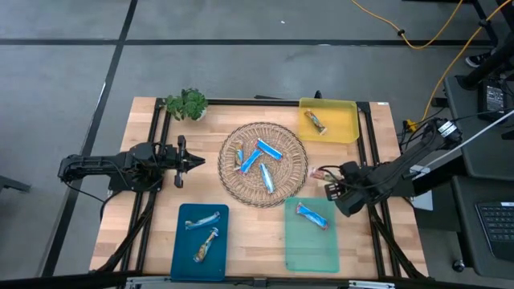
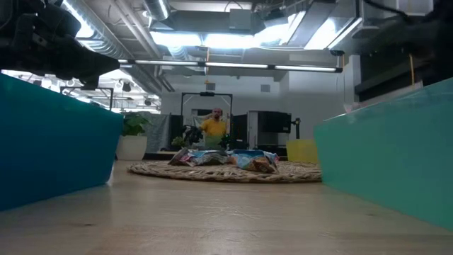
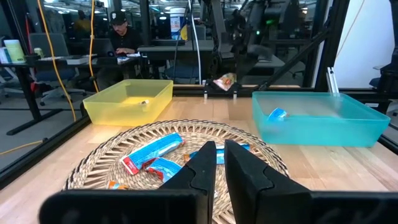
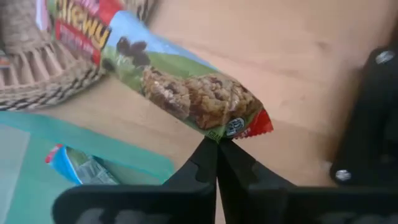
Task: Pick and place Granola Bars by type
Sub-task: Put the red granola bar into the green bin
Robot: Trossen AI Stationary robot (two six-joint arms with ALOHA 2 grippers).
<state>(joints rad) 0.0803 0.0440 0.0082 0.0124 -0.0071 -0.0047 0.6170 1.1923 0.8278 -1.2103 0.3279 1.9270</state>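
We judge the sorting to be roughly half complete. Two silvery bars [image 1: 202,233] lie in the blue tray [image 1: 180,261] at the near left of the surface [image 1: 144,112]. One blue bar [image 1: 312,214] lies in the green tray [image 1: 312,253] at the near right, and one orange-brown bar [image 1: 316,121] lies in the yellow tray [image 1: 344,128] at the far right.

Still to be sorted are the bars in the wicker basket [image 1: 241,191] at the centre. We count about three blue bars [image 1: 262,159] there and at least one darker bar [image 1: 238,156] at its left side; the exact number is hard to tell.

The right claw [image 4: 216,142] is clenched on one end of a green-wrapped chewy bar [image 4: 180,87]. It holds this bar above the surface, just right of the basket and just beyond the far edge of the green tray. We judge that this bar is in transit and not yet placed.

The left claw [image 1: 195,161] waits just left of the basket, pointing at it. Its fingers are pressed nearly together and grasp nothing.
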